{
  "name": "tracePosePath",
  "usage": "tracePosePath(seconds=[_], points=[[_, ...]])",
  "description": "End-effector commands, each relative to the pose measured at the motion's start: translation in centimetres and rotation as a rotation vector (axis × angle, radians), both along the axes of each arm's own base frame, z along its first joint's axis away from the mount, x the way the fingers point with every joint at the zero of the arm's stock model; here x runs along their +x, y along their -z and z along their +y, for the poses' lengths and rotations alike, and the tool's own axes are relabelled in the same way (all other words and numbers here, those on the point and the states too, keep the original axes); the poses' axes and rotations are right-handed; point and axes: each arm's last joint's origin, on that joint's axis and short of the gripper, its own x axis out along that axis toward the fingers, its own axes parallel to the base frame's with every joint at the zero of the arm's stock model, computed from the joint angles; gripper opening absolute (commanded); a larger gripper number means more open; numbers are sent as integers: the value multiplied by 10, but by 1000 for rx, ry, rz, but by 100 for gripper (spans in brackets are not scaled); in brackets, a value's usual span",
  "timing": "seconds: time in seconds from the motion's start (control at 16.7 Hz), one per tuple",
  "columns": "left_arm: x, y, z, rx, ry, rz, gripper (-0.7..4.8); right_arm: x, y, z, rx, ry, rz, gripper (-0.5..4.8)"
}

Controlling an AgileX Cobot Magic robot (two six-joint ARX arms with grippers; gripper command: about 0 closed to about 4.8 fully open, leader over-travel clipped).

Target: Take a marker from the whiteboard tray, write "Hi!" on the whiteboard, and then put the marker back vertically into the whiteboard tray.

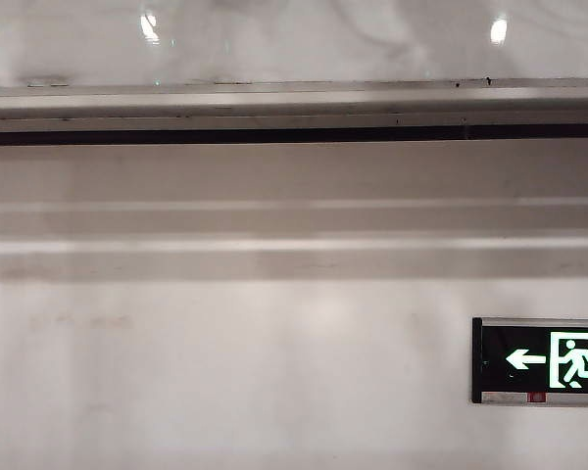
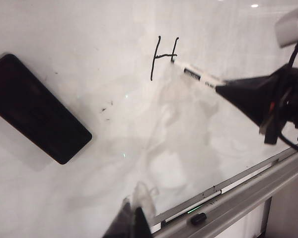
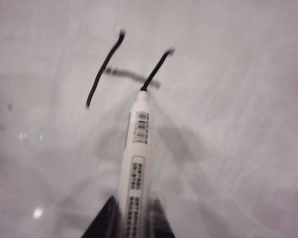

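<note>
The marker [image 3: 136, 163], a white barrel with its cap off, is held in my right gripper [image 3: 134, 202], which is shut on it. Its black tip touches the whiteboard [image 3: 238, 99] at the end of the right-hand stroke of a black "H" [image 3: 124, 69]. From the left wrist view the same marker [image 2: 198, 77] slants out of the right gripper [image 2: 223, 88] to the "H" [image 2: 164, 57]. My left gripper [image 2: 131, 223] hangs shut and empty in front of the board, near the whiteboard tray [image 2: 248, 198]. The exterior view shows the tray [image 1: 294, 103] but neither gripper.
A black eraser [image 2: 37, 114] sticks to the whiteboard [image 2: 114, 139] far from the writing. A small black cap [image 2: 197, 218] lies on the tray. Below the tray, the wall carries a green exit sign [image 1: 544, 359].
</note>
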Motion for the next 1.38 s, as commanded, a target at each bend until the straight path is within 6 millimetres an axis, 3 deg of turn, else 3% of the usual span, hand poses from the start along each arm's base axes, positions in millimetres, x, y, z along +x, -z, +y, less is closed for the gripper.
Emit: tracePosePath(seconds=[0.06, 0.54, 1.38], points=[[-2, -2, 1, -6, 8, -14, -6, 0, 5, -1, -1, 8, 54, -1], [-2, -2, 1, -6, 8, -14, -6, -20, -11, -12, 39, -4, -13, -1], [-2, -2, 0, -5, 11, -14, -7, -13, -12, -14, 62, 45, -37, -1]])
